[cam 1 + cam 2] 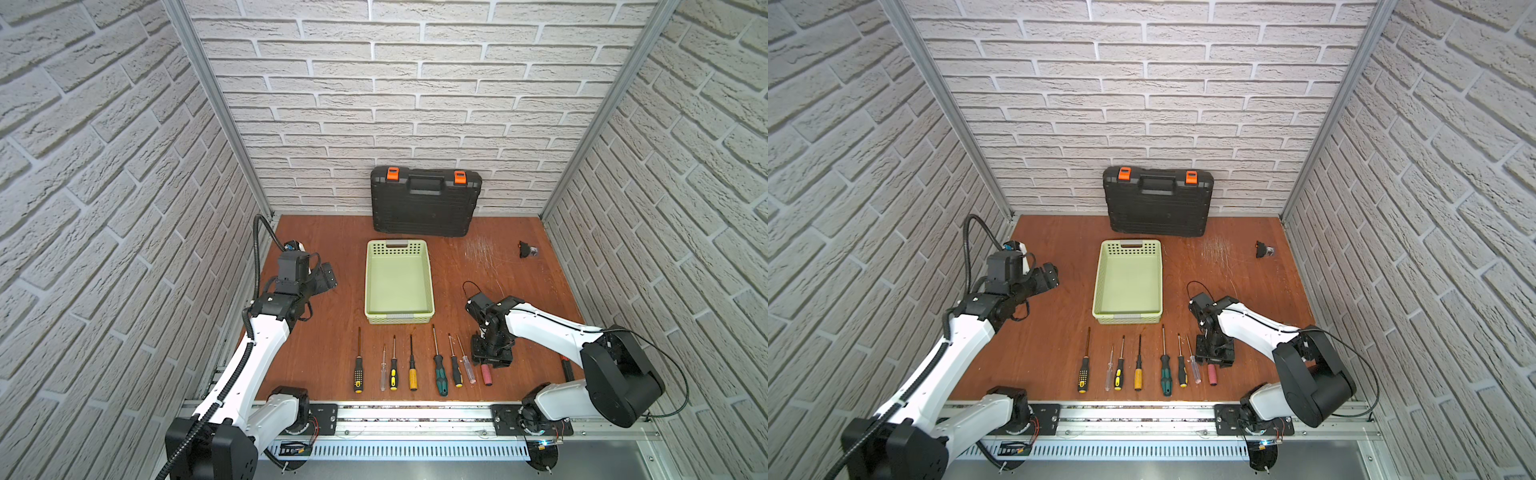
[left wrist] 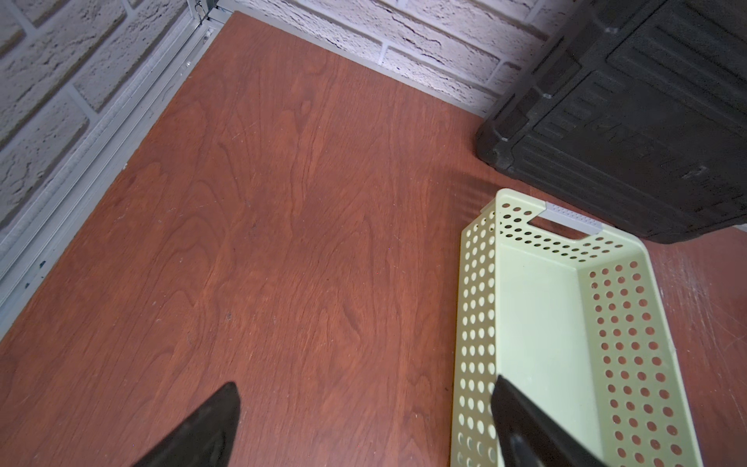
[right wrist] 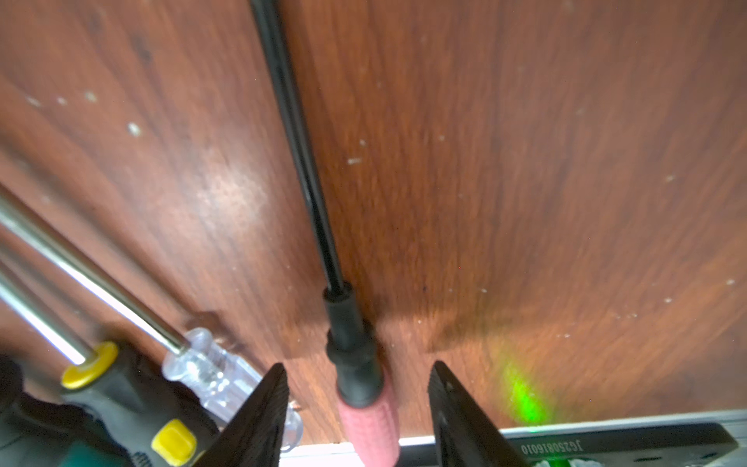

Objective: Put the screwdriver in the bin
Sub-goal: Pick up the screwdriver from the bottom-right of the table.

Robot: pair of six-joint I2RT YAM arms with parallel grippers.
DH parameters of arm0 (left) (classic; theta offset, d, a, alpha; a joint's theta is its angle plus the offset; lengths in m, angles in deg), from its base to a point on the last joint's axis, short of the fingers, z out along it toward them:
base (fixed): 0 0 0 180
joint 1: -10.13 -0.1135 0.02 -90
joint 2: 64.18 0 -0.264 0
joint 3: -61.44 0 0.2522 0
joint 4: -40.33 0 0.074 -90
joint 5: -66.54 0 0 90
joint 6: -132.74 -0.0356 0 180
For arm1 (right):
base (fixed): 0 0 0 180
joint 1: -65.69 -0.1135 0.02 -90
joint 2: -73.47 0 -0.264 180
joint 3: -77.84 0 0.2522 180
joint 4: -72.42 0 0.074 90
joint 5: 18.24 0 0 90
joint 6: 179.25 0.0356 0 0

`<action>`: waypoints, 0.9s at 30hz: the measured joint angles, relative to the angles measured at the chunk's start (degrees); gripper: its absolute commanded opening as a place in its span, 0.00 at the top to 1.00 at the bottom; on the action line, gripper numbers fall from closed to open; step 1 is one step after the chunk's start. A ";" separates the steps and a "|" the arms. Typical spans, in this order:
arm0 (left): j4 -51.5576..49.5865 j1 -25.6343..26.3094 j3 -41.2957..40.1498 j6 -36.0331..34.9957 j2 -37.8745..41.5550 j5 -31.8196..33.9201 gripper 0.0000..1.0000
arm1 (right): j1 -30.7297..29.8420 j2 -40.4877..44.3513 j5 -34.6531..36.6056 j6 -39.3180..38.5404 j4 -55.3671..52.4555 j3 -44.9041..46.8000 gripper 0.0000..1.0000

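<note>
A screwdriver (image 1: 486, 375) with a pink handle and black shaft lies at the right end of a row of tools on the wooden table. My right gripper (image 1: 491, 360) hangs low over its handle. In the right wrist view the pink handle (image 3: 370, 424) sits between the two black fingers of the right gripper (image 3: 359, 365), with a gap on each side, so the gripper is open. The pale green bin (image 1: 430, 282) stands empty behind the row. My left gripper (image 1: 326, 280) hovers open to the left of the bin (image 2: 537, 315), holding nothing.
Several other screwdrivers (image 1: 412, 374) lie side by side left of the pink one; the clear-handled one (image 3: 210, 372) is closest to my right fingers. A black toolcase (image 1: 424, 203) leans on the back wall. A small black part (image 1: 527, 249) lies at the back right.
</note>
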 measured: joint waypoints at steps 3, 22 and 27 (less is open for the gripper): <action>-0.02 -0.28 -0.02 0.00 0.39 0.44 0.04 | -0.11 -0.09 0.04 -0.17 -0.46 0.00 0.56; 0.00 -0.50 -0.02 -0.46 2.10 2.16 0.03 | -0.87 0.24 0.94 -0.72 -0.52 -0.46 0.94; -0.07 -0.83 -0.02 -0.42 2.10 2.03 0.03 | -1.22 5.40 2.51 -0.15 -2.56 -1.90 0.95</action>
